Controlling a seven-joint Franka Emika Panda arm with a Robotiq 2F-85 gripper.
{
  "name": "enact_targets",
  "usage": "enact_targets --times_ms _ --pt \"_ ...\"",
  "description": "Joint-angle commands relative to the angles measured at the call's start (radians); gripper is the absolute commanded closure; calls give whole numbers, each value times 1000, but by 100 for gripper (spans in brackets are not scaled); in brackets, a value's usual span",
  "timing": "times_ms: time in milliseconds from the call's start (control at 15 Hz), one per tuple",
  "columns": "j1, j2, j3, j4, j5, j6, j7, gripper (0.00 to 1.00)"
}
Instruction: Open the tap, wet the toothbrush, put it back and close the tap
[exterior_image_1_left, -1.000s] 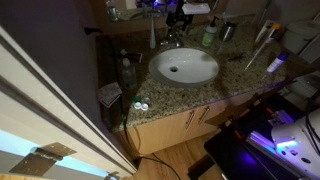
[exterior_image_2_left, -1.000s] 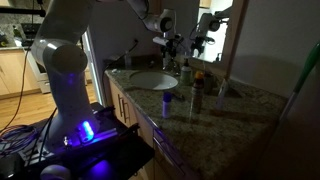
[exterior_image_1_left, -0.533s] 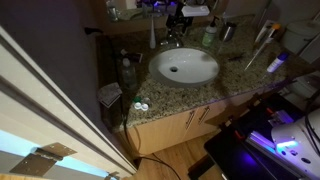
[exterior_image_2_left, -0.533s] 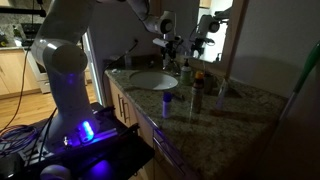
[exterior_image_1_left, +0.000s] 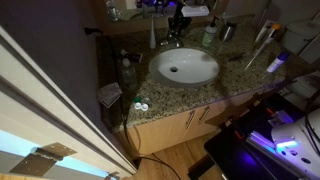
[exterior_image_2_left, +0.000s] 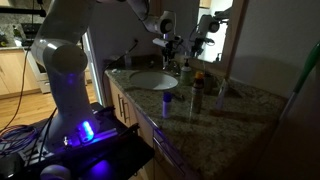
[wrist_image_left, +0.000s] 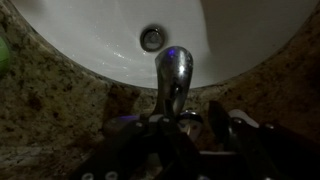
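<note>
Robot gripper (exterior_image_1_left: 178, 17) sits at the chrome tap (wrist_image_left: 174, 72) behind the white basin (wrist_image_left: 90, 30) — its fingers (wrist_image_left: 232, 135) are dark and blurred, so I cannot tell whether they are spread or pinching.

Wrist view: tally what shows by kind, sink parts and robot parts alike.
Basin: 1
Drain: 1
Tap: 1
Gripper: 1
Total: 4
</note>
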Motion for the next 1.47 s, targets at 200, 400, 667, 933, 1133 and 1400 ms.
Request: enact_targets --times_ms 200,400,667,933,1133,1400 --pt "-2 -22 -16 -18 -2 18 1 93" --pt "-9 -51 -8 -32 11 47 -10 93" --pt "-14 -113 -4 -54 18 124 -19 93" --pt "-18 -145 -5 -83 18 186 -18 93" --pt "-23 -198 0 -121 28 165 -21 45" --pt "-48 -377 14 -147 93 -111 -86 25"
